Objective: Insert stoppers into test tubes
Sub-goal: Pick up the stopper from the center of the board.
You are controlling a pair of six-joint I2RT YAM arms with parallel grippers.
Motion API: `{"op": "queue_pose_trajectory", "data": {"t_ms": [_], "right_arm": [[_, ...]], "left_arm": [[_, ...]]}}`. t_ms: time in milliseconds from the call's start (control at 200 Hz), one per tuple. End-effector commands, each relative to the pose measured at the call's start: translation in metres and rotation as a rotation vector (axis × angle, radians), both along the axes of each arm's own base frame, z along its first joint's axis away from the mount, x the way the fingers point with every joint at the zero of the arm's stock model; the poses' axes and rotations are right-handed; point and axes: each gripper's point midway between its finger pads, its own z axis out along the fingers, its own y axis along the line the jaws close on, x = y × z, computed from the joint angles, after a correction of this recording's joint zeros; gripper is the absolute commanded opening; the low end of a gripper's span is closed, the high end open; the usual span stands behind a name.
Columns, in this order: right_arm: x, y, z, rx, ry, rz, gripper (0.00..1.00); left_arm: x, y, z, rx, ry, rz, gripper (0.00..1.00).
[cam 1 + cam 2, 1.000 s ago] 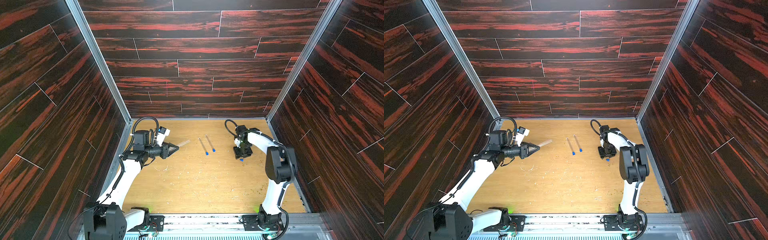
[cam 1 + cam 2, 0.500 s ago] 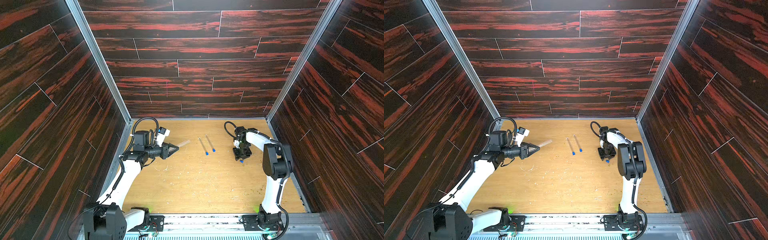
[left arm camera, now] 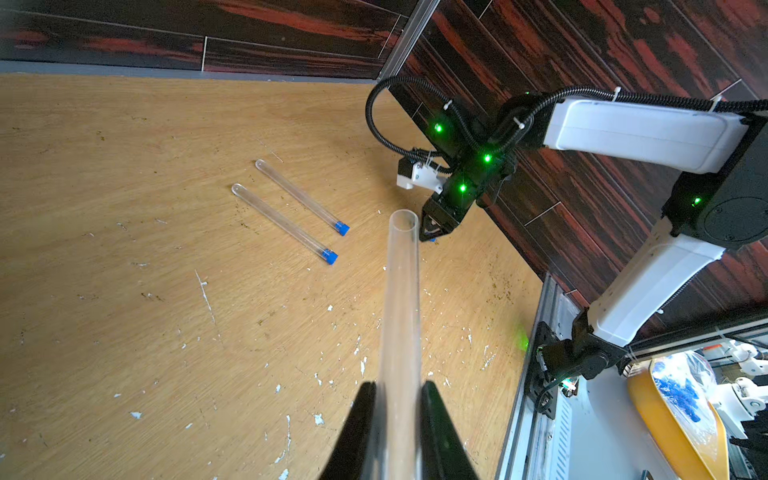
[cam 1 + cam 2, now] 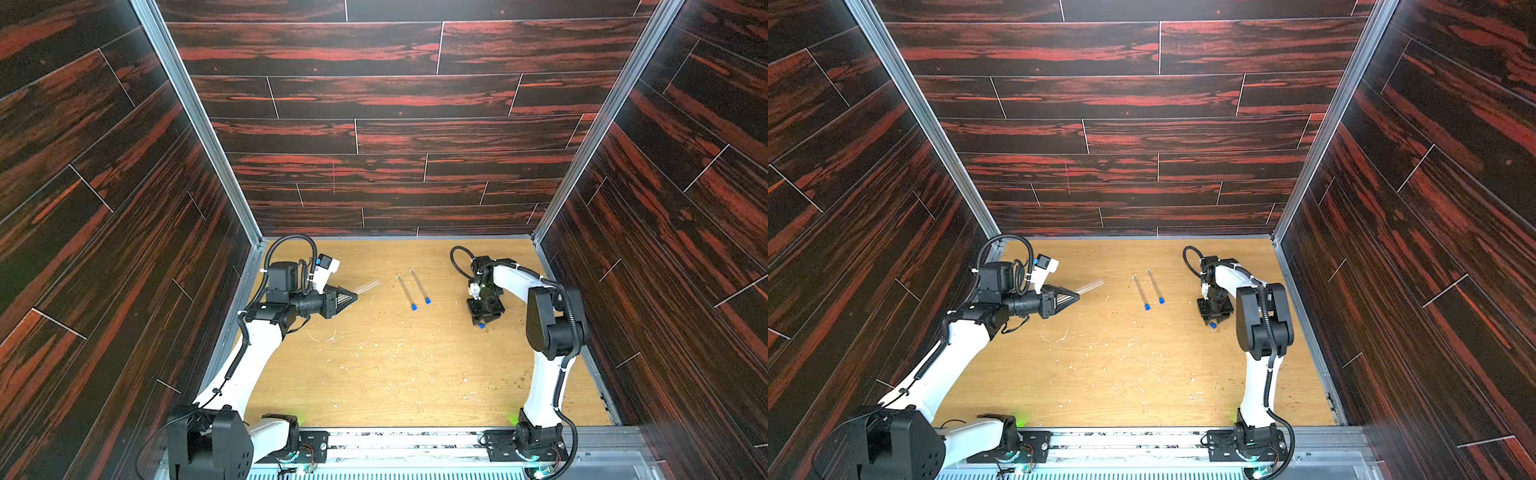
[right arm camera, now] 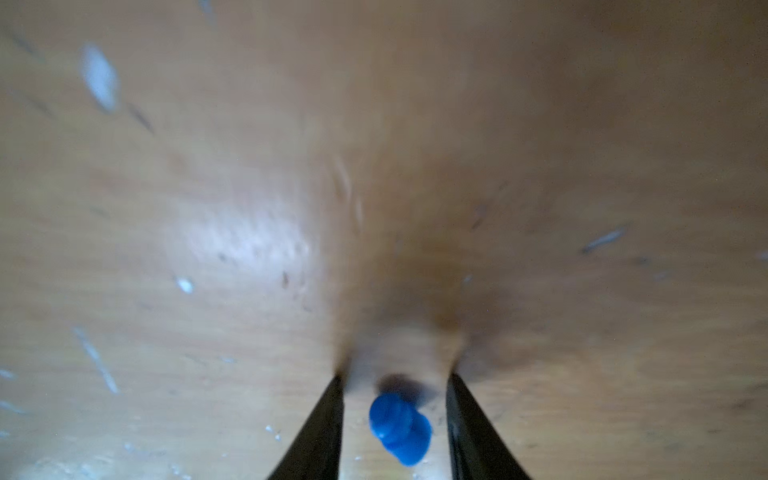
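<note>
One loose stopper lies on the table between the spread jaws of my right gripper, untouched. My left gripper pinches an empty, unplugged tube. Beyond lie a nearer stoppered tube and a farther stoppered tube, parallel, blue plugs seated. On the table only the loose stopper has shifted since the earlier frame.

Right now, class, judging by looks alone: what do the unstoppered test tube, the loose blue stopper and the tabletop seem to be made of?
Unstoppered test tube: clear glass or hard plastic, glossy; the wood shows through. Loose blue stopper: likely rubber or soft plastic, opaque, smooth, moulded step. Tabletop: wood or wood-look laminate, visible grain, scuffed.
</note>
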Motion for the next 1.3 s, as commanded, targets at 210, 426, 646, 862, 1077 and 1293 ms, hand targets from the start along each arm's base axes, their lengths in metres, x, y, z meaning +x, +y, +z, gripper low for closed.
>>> {"op": "queue_pose_trajectory", "data": {"t_ms": [210, 426, 646, 862, 1077, 1293], "right_arm": [[-0.02, 0.005, -0.003, 0.041, 0.051, -0.013, 0.4], [-0.022, 0.005, -0.002, 0.045, 0.05, -0.018, 0.36], [-0.023, 0.006, -0.002, 0.051, 0.05, -0.02, 0.34], [-0.024, 0.004, -0.003, 0.036, 0.049, -0.028, 0.31], [-0.023, 0.002, -0.003, 0.023, 0.044, -0.031, 0.29], [-0.024, 0.001, -0.003, 0.018, 0.043, -0.032, 0.26]], "left_arm": [[-0.004, 0.001, 0.009, -0.009, -0.04, -0.004, 0.09], [-0.003, 0.001, 0.01, -0.011, -0.041, -0.003, 0.09], [-0.004, 0.0, 0.01, -0.013, -0.042, -0.004, 0.08], [-0.004, 0.001, 0.01, -0.011, -0.042, -0.002, 0.09], [-0.004, 0.001, 0.011, -0.012, -0.044, -0.002, 0.09], [-0.005, 0.001, 0.011, -0.012, -0.043, -0.002, 0.08]]}}
